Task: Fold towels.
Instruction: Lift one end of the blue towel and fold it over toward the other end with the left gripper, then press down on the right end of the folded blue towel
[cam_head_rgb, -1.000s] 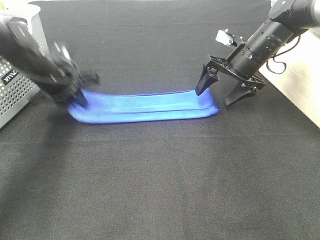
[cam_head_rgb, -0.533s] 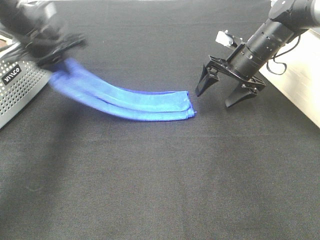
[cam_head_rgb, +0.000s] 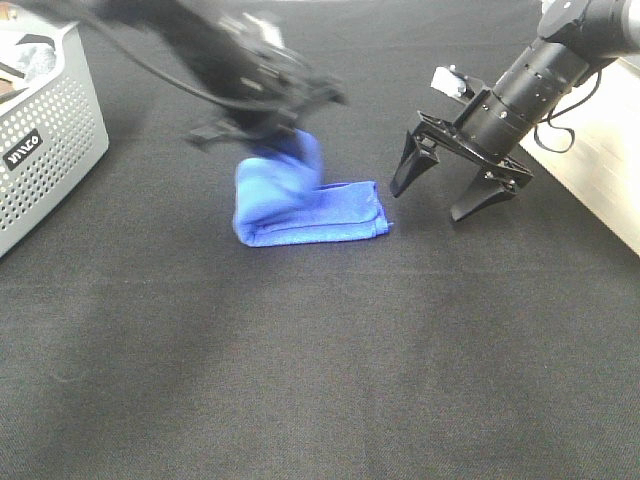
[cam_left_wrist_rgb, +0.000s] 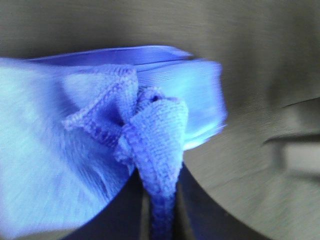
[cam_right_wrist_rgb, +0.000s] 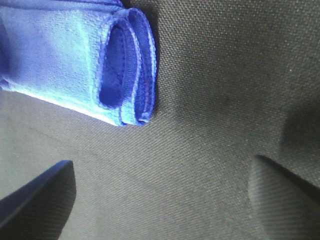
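Note:
The blue towel (cam_head_rgb: 310, 205) lies on the black table as a long folded strip, its left part lifted and carried over the rest. My left gripper (cam_head_rgb: 285, 140), blurred with motion, is shut on that lifted end above the strip's middle. In the left wrist view the bunched hem of the towel (cam_left_wrist_rgb: 150, 130) is pinched in the left gripper (cam_left_wrist_rgb: 161, 205). My right gripper (cam_head_rgb: 430, 200) stands open just right of the towel's right end, touching nothing. The right wrist view shows the towel's layered end (cam_right_wrist_rgb: 125, 65) ahead of the open right gripper (cam_right_wrist_rgb: 160, 200).
A perforated grey basket (cam_head_rgb: 50, 150) stands at the table's left edge with grey cloth in it. The black cloth gives way to a pale surface (cam_head_rgb: 600, 170) at the far right.
My left gripper has lifted the towel's left end and swung it right, from near the basket to above the strip's middle. The right gripper has stayed open in place.

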